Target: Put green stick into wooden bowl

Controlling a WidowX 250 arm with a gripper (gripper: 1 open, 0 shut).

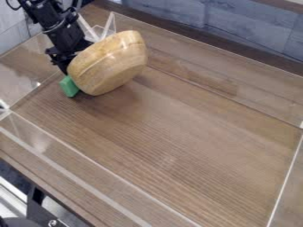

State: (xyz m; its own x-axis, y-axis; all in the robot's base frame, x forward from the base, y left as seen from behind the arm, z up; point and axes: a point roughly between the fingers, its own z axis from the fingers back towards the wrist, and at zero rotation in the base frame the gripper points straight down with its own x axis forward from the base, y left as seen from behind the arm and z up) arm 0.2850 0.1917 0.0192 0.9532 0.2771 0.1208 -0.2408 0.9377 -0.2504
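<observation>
The wooden bowl (109,62) lies tipped over at the back left of the table, its rounded tan outside facing me. One end of the green stick (70,86) pokes out from under the bowl's lower left edge; the rest is hidden. My black gripper (62,55) points down right against the bowl's left side, just above the stick's visible end. Its fingertips are dark and partly behind the bowl, so how the jaws stand does not show.
The wood-grain tabletop (178,133) is fenced by low clear plastic walls (48,146) on all sides. A grey tiled wall runs along the back. The gripper works in the tight back left corner, close to the clear walls.
</observation>
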